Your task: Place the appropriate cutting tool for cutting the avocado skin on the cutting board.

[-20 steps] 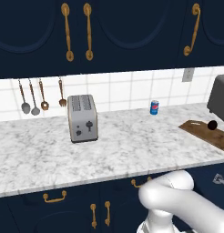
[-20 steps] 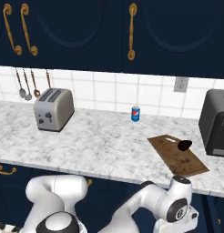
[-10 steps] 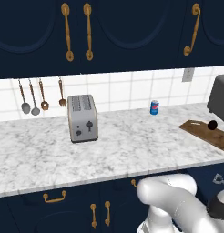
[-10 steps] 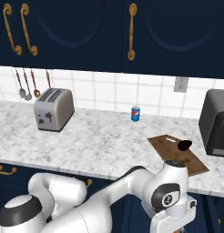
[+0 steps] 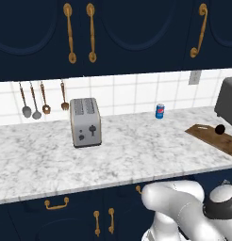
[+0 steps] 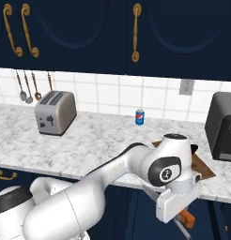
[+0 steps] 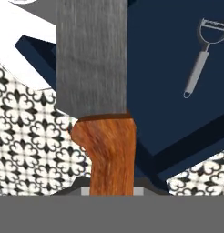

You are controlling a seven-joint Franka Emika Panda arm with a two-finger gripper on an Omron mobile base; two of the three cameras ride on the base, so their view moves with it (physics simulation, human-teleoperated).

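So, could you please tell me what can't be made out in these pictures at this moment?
- Pincer fingertips: in the hand view, the knife held close to the lens hides them, so the grip itself cannot be seen.
- Knife tip: cut off by the hand view's top edge.
- Cutting board: cut off by the right edge in the left base view; largely hidden behind the arm in the right base view.
- Avocado: too small to show surface detail.
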